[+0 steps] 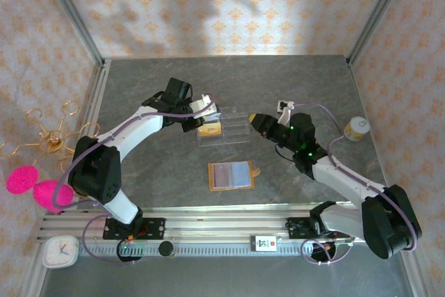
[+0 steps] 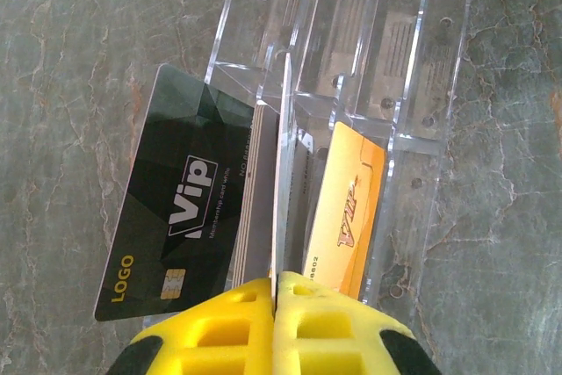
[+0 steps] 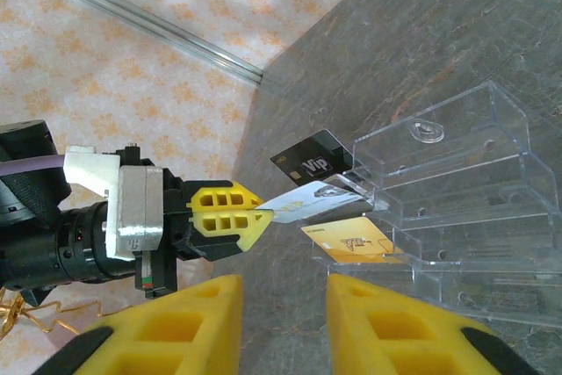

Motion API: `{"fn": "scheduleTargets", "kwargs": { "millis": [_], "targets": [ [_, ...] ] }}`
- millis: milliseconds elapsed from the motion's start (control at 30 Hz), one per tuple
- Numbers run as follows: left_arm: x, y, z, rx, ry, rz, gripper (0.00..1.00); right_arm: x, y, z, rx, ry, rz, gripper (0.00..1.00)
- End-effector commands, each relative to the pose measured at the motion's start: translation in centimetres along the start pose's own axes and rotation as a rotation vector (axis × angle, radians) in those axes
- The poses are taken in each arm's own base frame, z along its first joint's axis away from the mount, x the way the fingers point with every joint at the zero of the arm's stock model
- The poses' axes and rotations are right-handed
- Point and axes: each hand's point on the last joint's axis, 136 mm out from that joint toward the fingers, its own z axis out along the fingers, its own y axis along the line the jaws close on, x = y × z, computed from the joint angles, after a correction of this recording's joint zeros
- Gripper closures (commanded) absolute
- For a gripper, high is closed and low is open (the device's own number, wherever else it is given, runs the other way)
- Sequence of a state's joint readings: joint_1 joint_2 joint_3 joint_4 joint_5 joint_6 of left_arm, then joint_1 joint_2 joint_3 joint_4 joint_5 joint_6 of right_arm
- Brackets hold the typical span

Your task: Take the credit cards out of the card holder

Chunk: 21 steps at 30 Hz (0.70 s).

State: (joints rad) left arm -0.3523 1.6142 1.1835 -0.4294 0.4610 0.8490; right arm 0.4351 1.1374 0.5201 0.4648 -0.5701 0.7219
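Note:
The orange-tan card holder [image 1: 231, 175] lies open and flat on the table, grey-blue sleeves up, between the two arms. My left gripper [image 2: 275, 280] is shut on a pale credit card [image 2: 281, 173], seen edge-on, whose far end sits in a slot of the clear acrylic stand [image 2: 386, 68]. A black VIP card [image 2: 180, 217] and a gold card [image 2: 347, 212] rest in the stand on either side. In the right wrist view the pale card [image 3: 307, 201] juts from the left gripper [image 3: 263, 214]. My right gripper [image 3: 283, 322] is open and empty, just right of the stand [image 1: 226, 130].
A small yellow-and-white bottle [image 1: 357, 128] stands at the right edge of the table. A small white camera mount sits behind the right gripper [image 1: 256, 120]. Patterned walls close in the back and sides. A gold wire rack [image 1: 45, 137] with pink balls stands outside on the left.

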Motion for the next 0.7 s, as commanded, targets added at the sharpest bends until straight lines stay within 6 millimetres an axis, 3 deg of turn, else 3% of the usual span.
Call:
{"fn": "scheduleTargets", "kwargs": {
  "millis": [0,133,367,467,667],
  "targets": [
    [-0.7,1.7,-0.1,-0.059,-0.011,-0.024,0.94,-1.0,1.7,-0.1,-0.058,-0.026,-0.025,0.7],
    [-0.6,2.0,-0.2,-0.08,-0.009,-0.038,0.83,-1.0,1.8,-0.2,-0.064,-0.026,-0.027,0.7],
    [-1.4,3.1,-1.0,-0.15,-0.037,-0.061,0.77,-0.9,1.9,-0.3,-0.066,-0.023,-0.026,0.68],
    [-2.8,3.9,-2.5,-0.186,-0.093,-0.081,0.75,-0.7,1.8,-0.3,-0.065,-0.011,-0.036,0.64],
    [-7.1,6.0,-7.5,-0.31,-0.297,-0.194,0.68,0.5,1.3,1.0,-0.023,0.054,-0.076,0.56]
  ]
}}
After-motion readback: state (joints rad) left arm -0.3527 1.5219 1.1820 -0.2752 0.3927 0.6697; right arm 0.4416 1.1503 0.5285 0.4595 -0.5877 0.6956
